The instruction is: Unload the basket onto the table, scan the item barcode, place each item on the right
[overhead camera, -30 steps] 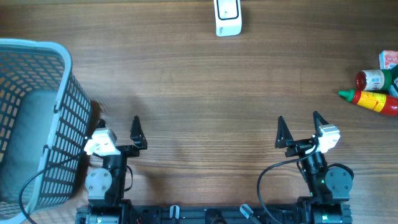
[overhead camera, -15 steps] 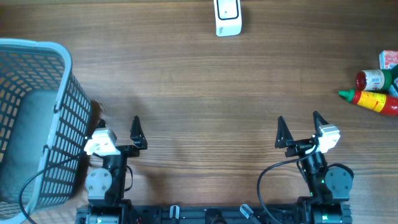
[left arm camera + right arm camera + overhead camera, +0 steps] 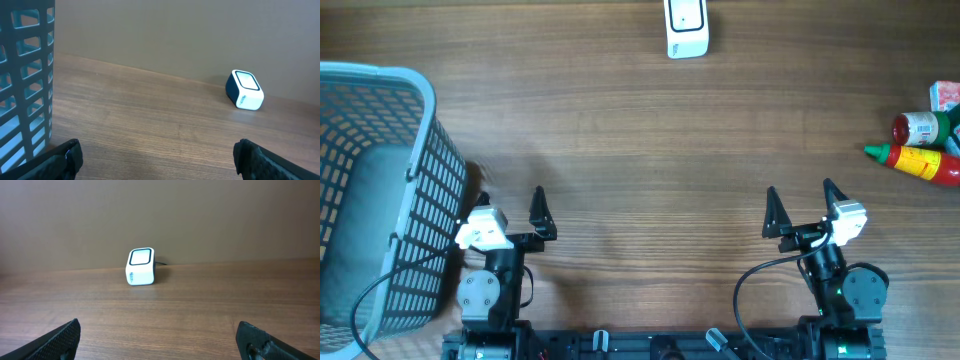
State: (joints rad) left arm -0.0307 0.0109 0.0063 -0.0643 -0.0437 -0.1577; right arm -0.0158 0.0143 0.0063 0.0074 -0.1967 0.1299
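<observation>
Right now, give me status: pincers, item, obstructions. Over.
Left pincer open, empty. Right pincer open, empty. Red bottle far right, untouched; scanner at far edge. Nothing in between.

The left arm (image 3: 485, 292) and right arm (image 3: 847, 290) are black, with white wrist blocks (image 3: 483, 229), pointed fingers (image 3: 538, 204) and looping black cables (image 3: 748, 283).

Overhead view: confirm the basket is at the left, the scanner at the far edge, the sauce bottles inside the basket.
Wrong: the overhead view shows the sauce bottles lying on the table at the right edge, not in the basket. The scanner and basket are as stated.
</observation>
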